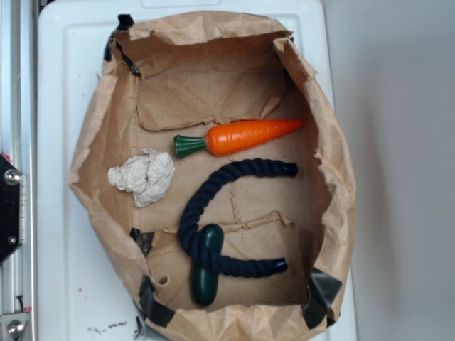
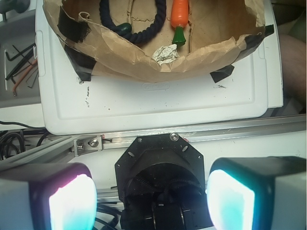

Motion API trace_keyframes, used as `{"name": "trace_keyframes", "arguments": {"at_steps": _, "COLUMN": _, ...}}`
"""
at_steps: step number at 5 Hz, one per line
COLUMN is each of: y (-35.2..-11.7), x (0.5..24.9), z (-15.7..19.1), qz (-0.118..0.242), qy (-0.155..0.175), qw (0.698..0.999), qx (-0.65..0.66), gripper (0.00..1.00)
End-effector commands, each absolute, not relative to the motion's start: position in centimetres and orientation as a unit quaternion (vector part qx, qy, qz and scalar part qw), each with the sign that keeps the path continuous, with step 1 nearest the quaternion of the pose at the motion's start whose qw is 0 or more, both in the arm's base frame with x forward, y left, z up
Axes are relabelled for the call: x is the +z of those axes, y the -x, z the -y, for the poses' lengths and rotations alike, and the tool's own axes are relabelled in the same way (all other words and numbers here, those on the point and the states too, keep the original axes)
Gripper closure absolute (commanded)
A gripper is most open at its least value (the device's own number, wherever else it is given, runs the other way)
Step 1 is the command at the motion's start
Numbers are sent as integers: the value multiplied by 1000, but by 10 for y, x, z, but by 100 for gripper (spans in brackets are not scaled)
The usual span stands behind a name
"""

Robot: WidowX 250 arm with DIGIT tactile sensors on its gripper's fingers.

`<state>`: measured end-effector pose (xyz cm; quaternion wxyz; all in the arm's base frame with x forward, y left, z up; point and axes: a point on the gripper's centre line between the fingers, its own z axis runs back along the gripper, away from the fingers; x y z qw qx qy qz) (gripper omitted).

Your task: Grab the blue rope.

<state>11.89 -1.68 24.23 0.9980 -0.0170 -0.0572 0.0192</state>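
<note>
The gripper (image 2: 151, 194) stood wide open, holding nothing. The blue rope (image 2: 135, 25) lay well ahead of it and slightly left, inside the paper bag (image 2: 144, 57), curved in a U whose bend faced the gripper beside the green toy (image 2: 124, 29).

Open from above: paper bag (image 1: 334, 177) walls ring the contents. Pickle (image 1: 206, 264) lies under the blue rope (image 1: 213, 206) bend; carrot (image 1: 245, 136) just beside its upper end. Rope's middle arc clear.

A white plastic board (image 1: 64, 213) lies over a pale grey surface (image 1: 398, 142). An aluminium rail (image 2: 230, 128) runs along its near edge, with Allen keys (image 2: 19, 67) off to one side.
</note>
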Motion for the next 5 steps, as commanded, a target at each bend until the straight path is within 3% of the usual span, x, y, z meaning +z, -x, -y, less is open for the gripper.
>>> {"name": "trace_keyframes", "arguments": {"at_steps": 1, "y": -119, "x": 242, "z": 17, "qz": 57, "qy": 17, "qw": 998, "qx": 19, "gripper": 0}}
{"name": "trace_keyframes", "arguments": {"at_steps": 2, "y": -161, "x": 227, "z": 26, "qz": 92, "qy": -11, "qw": 993, "qx": 74, "gripper": 0}}
{"name": "trace_keyframes", "arguments": {"at_steps": 3, "y": -207, "x": 219, "z": 32, "qz": 90, "qy": -14, "qw": 993, "qx": 75, "gripper": 0}}
{"name": "trace_keyframes", "arguments": {"at_steps": 5, "y": -269, "x": 183, "z": 15, "qz": 104, "qy": -12, "qw": 991, "qx": 87, "gripper": 0}}
